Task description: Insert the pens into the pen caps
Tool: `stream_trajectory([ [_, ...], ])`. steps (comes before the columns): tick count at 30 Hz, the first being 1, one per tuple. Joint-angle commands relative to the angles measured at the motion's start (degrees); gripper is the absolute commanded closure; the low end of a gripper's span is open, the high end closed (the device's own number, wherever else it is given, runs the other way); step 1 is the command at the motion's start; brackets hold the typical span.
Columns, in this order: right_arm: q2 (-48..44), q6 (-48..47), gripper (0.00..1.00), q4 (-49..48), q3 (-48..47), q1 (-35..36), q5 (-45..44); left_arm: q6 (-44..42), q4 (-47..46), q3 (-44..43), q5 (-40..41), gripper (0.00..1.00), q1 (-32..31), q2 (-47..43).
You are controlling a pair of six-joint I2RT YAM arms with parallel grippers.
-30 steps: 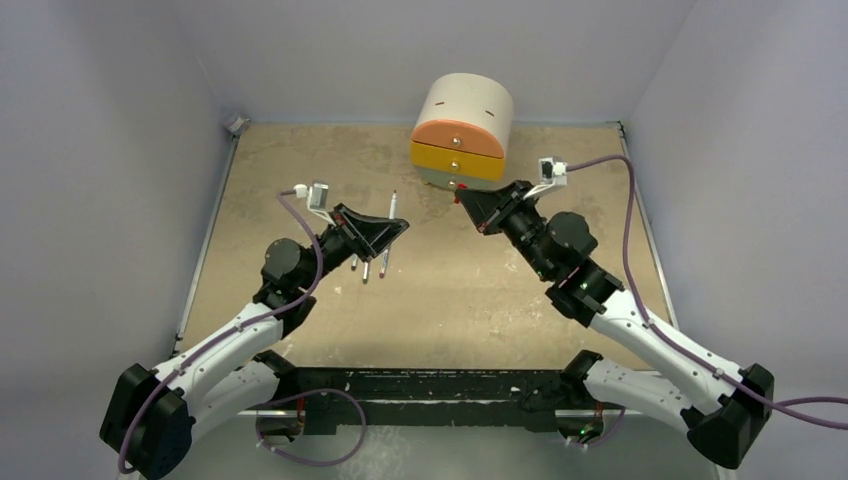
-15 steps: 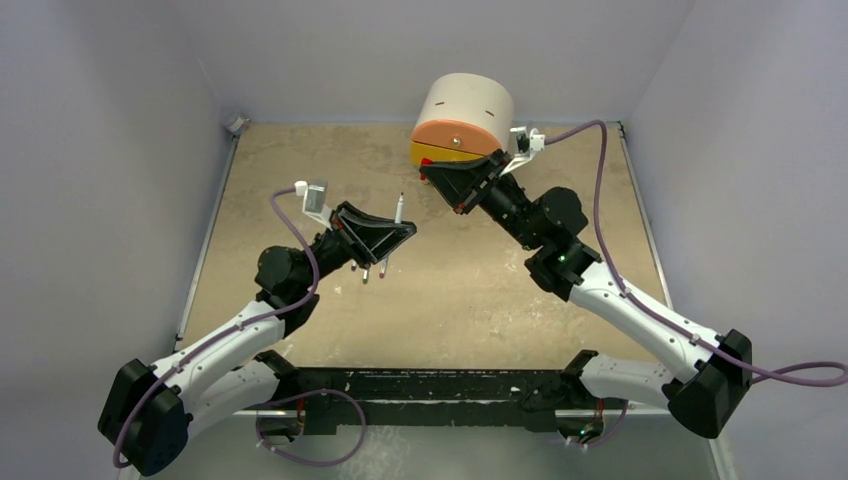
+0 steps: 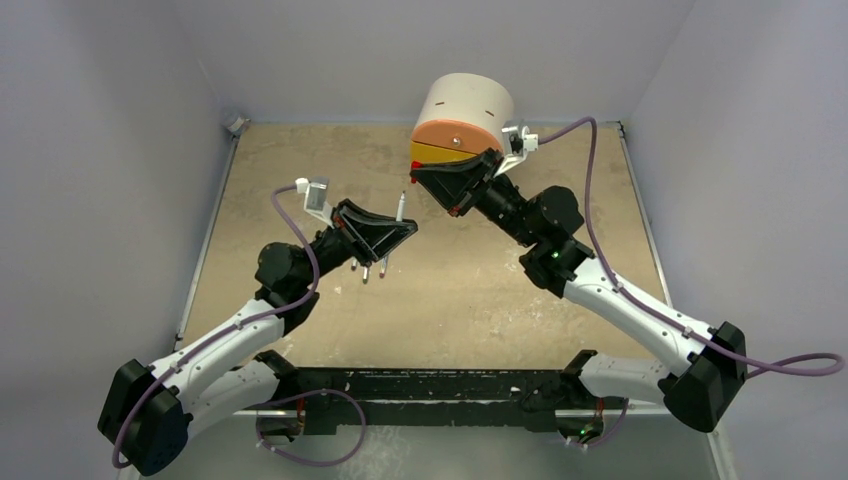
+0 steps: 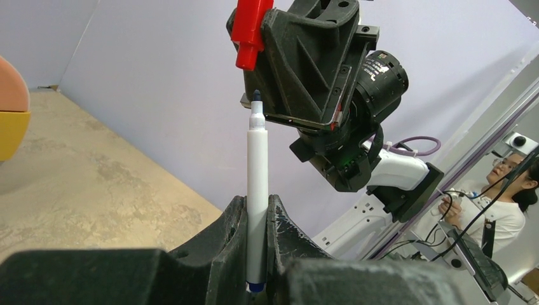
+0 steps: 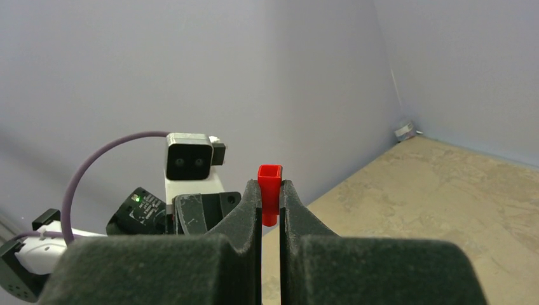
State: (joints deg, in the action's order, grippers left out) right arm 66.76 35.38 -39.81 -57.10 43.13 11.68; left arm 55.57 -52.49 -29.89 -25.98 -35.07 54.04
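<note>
The left pincer (image 4: 257,213) is clamped on a pen (image 4: 257,159), holding its white barrel upright with the dark tip on top, above the left-middle of the tabletop (image 3: 450,300). The right pincer (image 5: 270,202) is clamped on a red cap (image 5: 269,190), whose open end points away from the fingers. In the left wrist view the cap sits just above and slightly left of the pen tip, not touching it. Other pens (image 3: 383,266) lie on the tabletop partly under the left pincer. A round drawer unit (image 3: 462,110) stands at the far edge.
</note>
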Motion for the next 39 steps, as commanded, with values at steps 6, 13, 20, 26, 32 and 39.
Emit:
stream_trajectory([
  [6,-0.32,0.77,1.00,-4.61,-2.10,0.96,2.31,-1.69,-1.28,-2.54,0.12,1.00,-0.43,-0.09],
  [13,-0.19,1.00,1.00,-4.47,-2.19,1.68,2.38,-2.00,-0.74,-2.58,0.05,1.00,-0.42,-0.77],
  [20,0.08,1.54,1.00,-4.90,-1.44,2.12,2.42,-2.13,-0.08,-2.63,-0.10,1.00,-0.43,-1.38],
  [26,0.72,2.19,1.00,-5.29,-1.20,2.22,2.70,-2.26,0.07,-2.54,-0.15,1.00,-0.43,-1.90],
  [32,1.00,2.59,1.00,-5.38,-0.94,2.39,2.78,-2.40,0.06,-2.04,0.12,1.00,-0.44,-2.15],
  [39,0.76,3.34,1.00,-5.46,-0.30,2.48,3.07,-2.40,-0.32,-1.49,0.40,1.00,-0.44,-2.17],
])
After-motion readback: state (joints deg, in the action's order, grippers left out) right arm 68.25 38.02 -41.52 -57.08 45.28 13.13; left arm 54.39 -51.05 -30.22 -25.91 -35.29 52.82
